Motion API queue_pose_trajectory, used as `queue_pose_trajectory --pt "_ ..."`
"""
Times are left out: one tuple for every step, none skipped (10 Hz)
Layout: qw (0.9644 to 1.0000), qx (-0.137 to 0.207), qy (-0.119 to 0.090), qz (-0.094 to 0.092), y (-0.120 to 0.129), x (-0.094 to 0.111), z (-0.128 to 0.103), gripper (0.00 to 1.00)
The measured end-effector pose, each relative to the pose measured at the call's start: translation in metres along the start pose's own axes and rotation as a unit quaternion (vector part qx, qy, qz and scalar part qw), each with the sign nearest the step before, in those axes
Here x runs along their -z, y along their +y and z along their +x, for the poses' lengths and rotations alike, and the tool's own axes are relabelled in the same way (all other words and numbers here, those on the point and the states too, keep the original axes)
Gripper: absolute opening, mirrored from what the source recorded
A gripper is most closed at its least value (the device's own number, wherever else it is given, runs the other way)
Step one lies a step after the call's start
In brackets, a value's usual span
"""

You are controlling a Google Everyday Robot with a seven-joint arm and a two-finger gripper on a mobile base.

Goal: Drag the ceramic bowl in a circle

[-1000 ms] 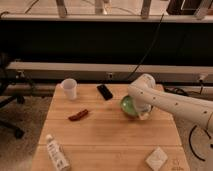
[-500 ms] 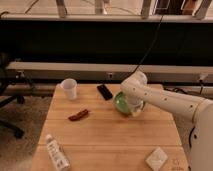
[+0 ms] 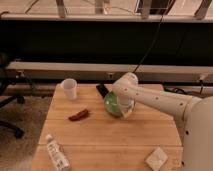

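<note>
The ceramic bowl [image 3: 112, 105] is green and sits on the wooden table [image 3: 100, 135], right of centre near the far edge. It looks tilted, with its inside facing left. My gripper [image 3: 125, 108] is at the bowl's right side and covers part of it. The white arm reaches in from the right. The white mug [image 3: 69, 88] stands apart at the far left.
A black flat object [image 3: 102, 90] lies just behind the bowl. A red-brown item [image 3: 78, 115] lies left of the bowl. A white bottle [image 3: 56, 152] lies at the front left and a white packet [image 3: 156, 158] at the front right. A chair base [image 3: 10, 120] stands left of the table.
My gripper and the green bowl have moved left across the table, closer to the black object. The other things have not moved.
</note>
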Motion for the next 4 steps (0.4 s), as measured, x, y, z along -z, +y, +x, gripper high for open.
queue_pose_trajectory --pt "1.0000 0.009 -0.005 -0.001 0.005 0.000 -0.007 0.00" --pt "0.9998 0.016 -0.007 -0.003 0.015 0.000 -0.017 0.00" --pt "0.9999 0.014 -0.006 -0.005 0.022 0.000 -0.021 0.00" --pt "0.9999 0.014 -0.003 -0.005 0.024 -0.001 -0.019 0.00"
